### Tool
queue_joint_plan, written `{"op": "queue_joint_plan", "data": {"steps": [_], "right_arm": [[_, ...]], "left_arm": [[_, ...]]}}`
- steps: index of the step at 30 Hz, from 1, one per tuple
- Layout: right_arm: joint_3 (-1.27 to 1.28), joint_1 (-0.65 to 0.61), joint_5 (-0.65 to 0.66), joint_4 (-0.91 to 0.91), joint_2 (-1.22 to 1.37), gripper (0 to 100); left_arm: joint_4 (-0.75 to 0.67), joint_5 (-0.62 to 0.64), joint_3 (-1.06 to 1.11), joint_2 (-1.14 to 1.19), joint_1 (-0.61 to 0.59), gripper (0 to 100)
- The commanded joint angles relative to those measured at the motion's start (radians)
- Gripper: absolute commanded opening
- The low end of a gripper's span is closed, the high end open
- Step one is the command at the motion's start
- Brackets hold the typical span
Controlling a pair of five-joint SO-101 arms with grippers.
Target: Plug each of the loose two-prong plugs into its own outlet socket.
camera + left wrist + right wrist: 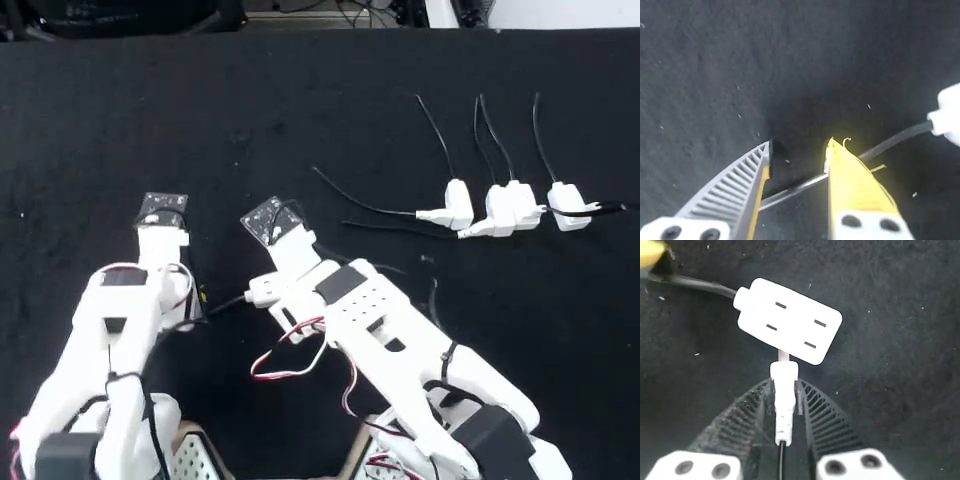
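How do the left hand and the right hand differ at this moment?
The right hand is shut on a white plug; the left hand is open and holds nothing. The right hand's plug meets the edge of the white outlet block; the left hand straddles a black cable. Both sit low over the black table.

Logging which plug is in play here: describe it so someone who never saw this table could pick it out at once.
On the black table, find the right arm's claw. Pinched in it is a small white plug, its tip at the edge of a white outlet block. Unlike it, the other white plugs lie unheld in a row farther off.
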Motion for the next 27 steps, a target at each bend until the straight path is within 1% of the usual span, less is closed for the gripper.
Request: {"op": "queue_joint_plan", "data": {"steps": [1, 6, 9, 11, 16, 21, 23, 27], "right_arm": [[-0.094, 0.02, 0.003, -0.025, 0.007, 1.1], [-0.114, 0.021, 0.008, -0.021, 0.008, 1.1], [-0.124, 0.021, 0.054, 0.0, 0.008, 1.1], [-0.162, 0.032, 0.074, 0.066, 0.01, 1.1], [-0.361, 0.126, 0.106, 0.284, 0.01, 1.1], [-0.582, 0.137, 0.11, 0.503, 0.071, 1.1], [-0.645, 0.135, 0.11, 0.551, 0.143, 1.1], [-0.75, 0.135, 0.101, 0.577, 0.317, 1.1]], "left_arm": [[0.015, -0.014, 0.073, -0.106, 0.025, 19], [0.018, -0.012, 0.14, -0.216, 0.025, 19], [0.018, -0.012, 0.17, -0.276, 0.025, 19], [0.018, -0.012, 0.188, -0.311, 0.025, 19], [0.041, -0.012, 0.206, -0.37, 0.025, 19], [0.041, -0.012, 0.206, -0.374, 0.025, 19], [0.041, -0.012, 0.206, -0.374, 0.025, 19], [0.043, -0.012, 0.208, -0.374, 0.025, 19]]}}
